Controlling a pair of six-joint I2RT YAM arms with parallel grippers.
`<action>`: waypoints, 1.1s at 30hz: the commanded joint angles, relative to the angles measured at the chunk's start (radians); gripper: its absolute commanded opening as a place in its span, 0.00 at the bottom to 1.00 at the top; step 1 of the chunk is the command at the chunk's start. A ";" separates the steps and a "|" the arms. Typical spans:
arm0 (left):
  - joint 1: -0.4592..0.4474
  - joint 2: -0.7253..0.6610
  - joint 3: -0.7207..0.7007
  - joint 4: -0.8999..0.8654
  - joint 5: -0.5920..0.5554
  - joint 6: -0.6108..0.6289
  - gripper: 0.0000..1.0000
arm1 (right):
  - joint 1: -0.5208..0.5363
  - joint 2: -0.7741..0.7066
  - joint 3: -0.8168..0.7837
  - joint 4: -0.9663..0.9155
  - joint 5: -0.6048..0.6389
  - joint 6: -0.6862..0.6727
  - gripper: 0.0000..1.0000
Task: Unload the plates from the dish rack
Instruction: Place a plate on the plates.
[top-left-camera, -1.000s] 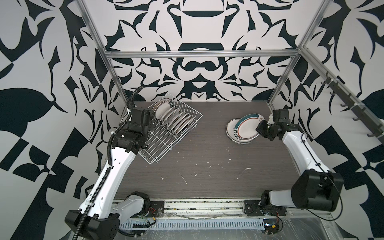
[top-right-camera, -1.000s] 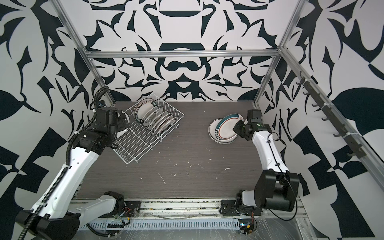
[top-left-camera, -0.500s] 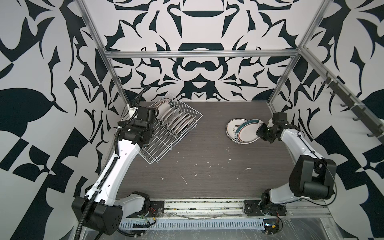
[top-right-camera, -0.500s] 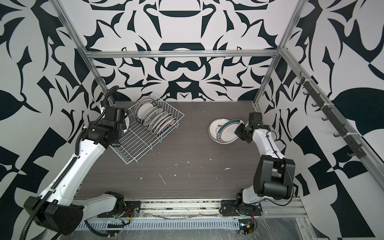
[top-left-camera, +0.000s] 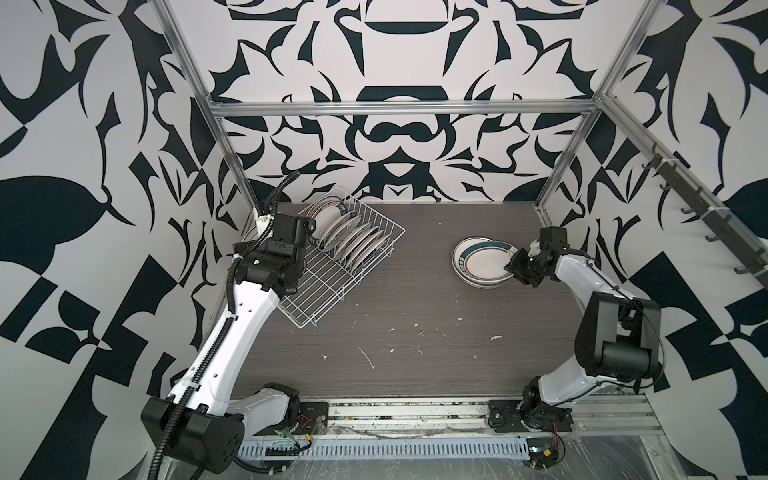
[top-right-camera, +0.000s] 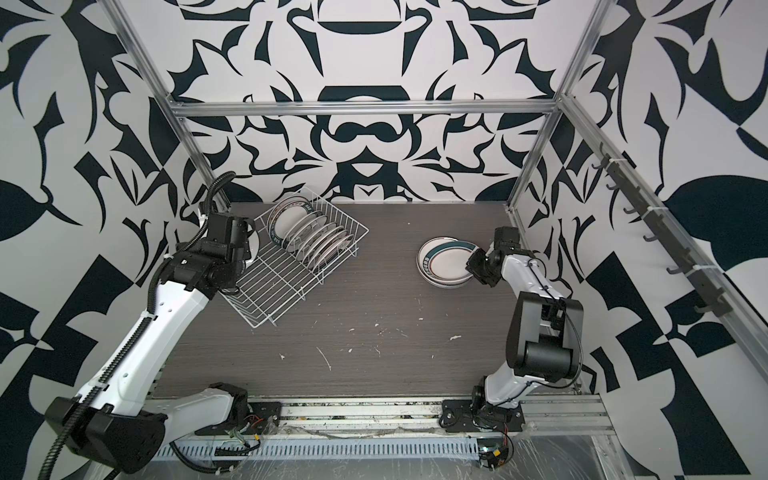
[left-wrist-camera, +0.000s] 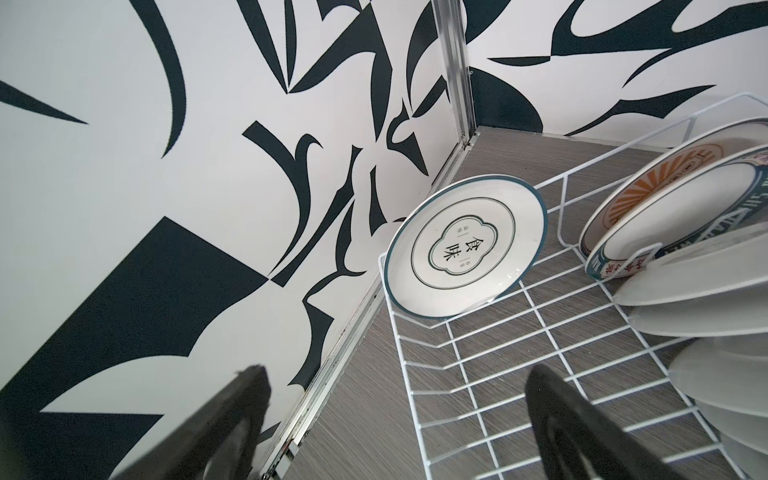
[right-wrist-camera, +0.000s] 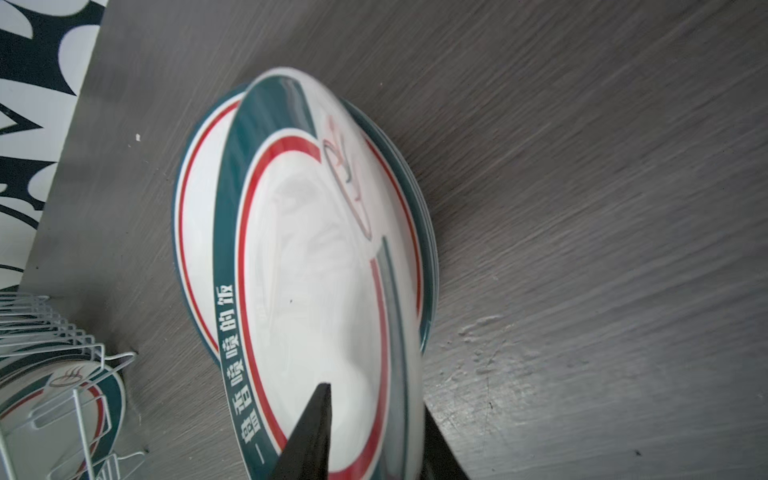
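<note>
The white wire dish rack (top-left-camera: 332, 286) (top-right-camera: 274, 291) sits at the back left, with several plates (top-left-camera: 353, 245) (top-right-camera: 311, 239) standing upright in its prongs. One teal-rimmed plate (left-wrist-camera: 465, 249) printed with Chinese characters leans at the rack's end by the wall. My left gripper (left-wrist-camera: 397, 370) (top-right-camera: 243, 235) hovers open just short of that plate, holding nothing. At the right, a stack of plates (top-left-camera: 482, 262) (top-right-camera: 444, 259) lies flat on the table. My right gripper (right-wrist-camera: 376, 399) (top-left-camera: 513, 266) is closed on the rim of the top teal-and-red-ringed plate (right-wrist-camera: 316, 249).
White specks (top-left-camera: 368, 359) litter the dark wood-grain table (top-left-camera: 415, 299). Patterned walls with aluminium posts (top-left-camera: 232, 166) close in the back and sides. A rail of hooks (top-left-camera: 706, 216) runs along the right wall.
The right gripper lowered the tilted teal-and-red plate toward the stack and still holds it. The left gripper moved further back along the rack's left end.
</note>
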 joint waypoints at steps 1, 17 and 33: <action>0.003 -0.037 -0.013 0.000 0.003 0.003 0.99 | -0.002 -0.009 0.020 -0.014 -0.005 -0.024 0.35; 0.009 -0.014 0.033 -0.083 0.075 0.029 0.99 | 0.046 0.048 0.084 -0.110 0.049 -0.084 0.60; 0.328 0.294 0.259 -0.060 0.519 0.236 0.99 | 0.070 -0.132 0.074 -0.207 0.149 -0.153 1.00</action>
